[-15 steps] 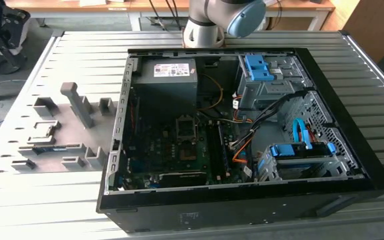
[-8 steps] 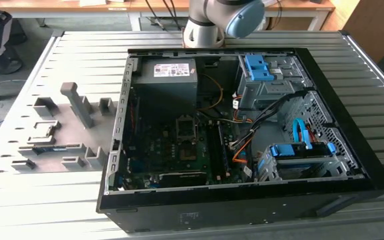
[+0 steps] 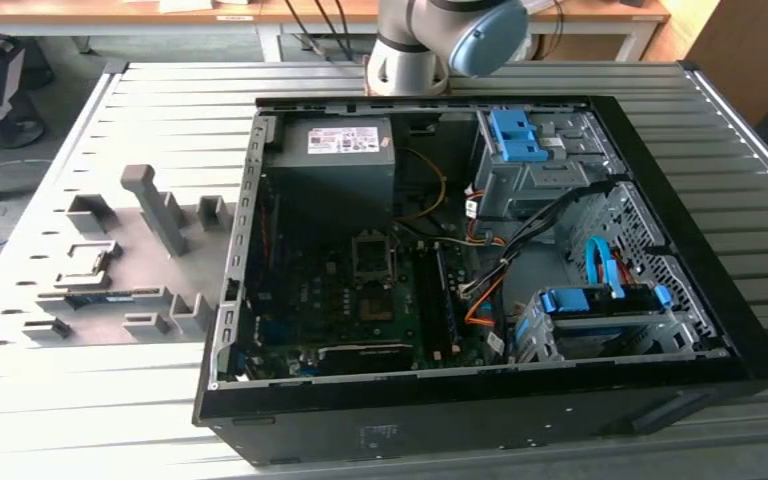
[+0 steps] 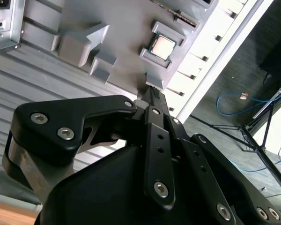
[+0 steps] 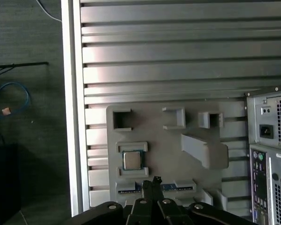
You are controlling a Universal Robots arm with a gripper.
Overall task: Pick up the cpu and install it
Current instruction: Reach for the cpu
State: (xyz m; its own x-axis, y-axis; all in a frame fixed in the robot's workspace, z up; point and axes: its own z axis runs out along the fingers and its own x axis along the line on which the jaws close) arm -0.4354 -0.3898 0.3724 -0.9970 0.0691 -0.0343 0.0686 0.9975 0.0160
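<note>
Our gripper (image 5: 153, 182), jaws together and empty, near the grey tray (image 5: 165, 154), the cpu (image 5: 131, 160) in its square pocket.

I count one cpu (image 5: 130, 160), which I see in both wrist views (image 4: 161, 47). There is one grey holder plate (image 3: 117, 270) with several raised holders on it; I cannot give their exact number. On the one slatted metal table (image 3: 157, 100) I count one open computer case (image 3: 491, 420). Inside it I see one grey power supply (image 3: 335, 160) and two blue drive brackets (image 3: 518, 135). I count one robot arm (image 3: 444, 40) and one gripper (image 5: 153, 180). On the floor I see one blue cable (image 5: 14, 93).
</note>
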